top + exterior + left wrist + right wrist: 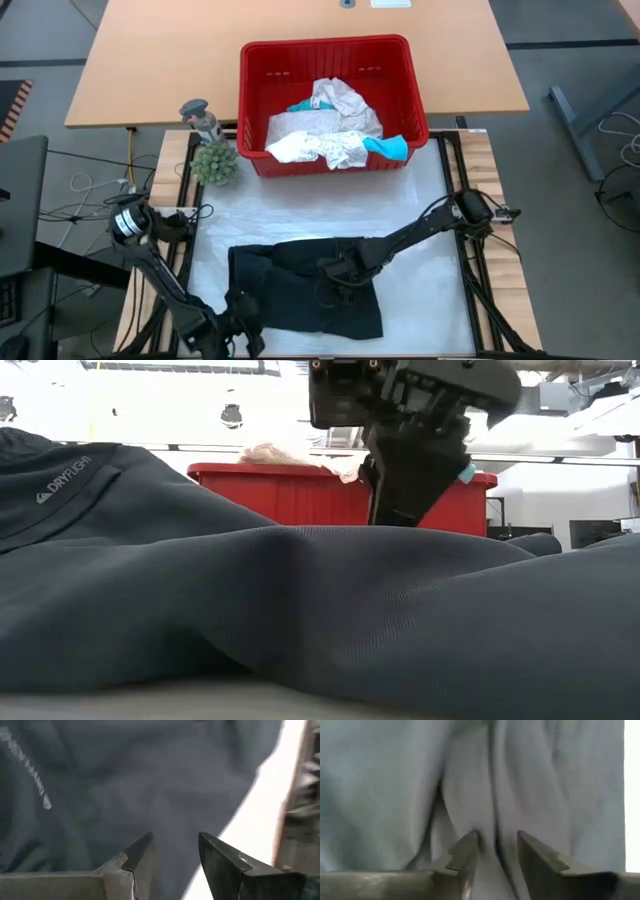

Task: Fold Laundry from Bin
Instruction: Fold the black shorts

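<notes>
The black garment [305, 285] lies spread on the white mat [425, 200] at the table's near half, its near-left corner close to the mat's edge; bare mat stays open to its right and between it and the red bin [330, 60]. The bin holds white lacy cloths [325, 135] and a teal one [390, 147], beside a small green plant [214, 162]. The garment is rumpled, with a small printed logo. The left gripper [175, 852] hovers at that corner, fingers parted and empty. The right gripper [497, 850] sits on the garment's middle, fingers narrowly apart astride a fold.
</notes>
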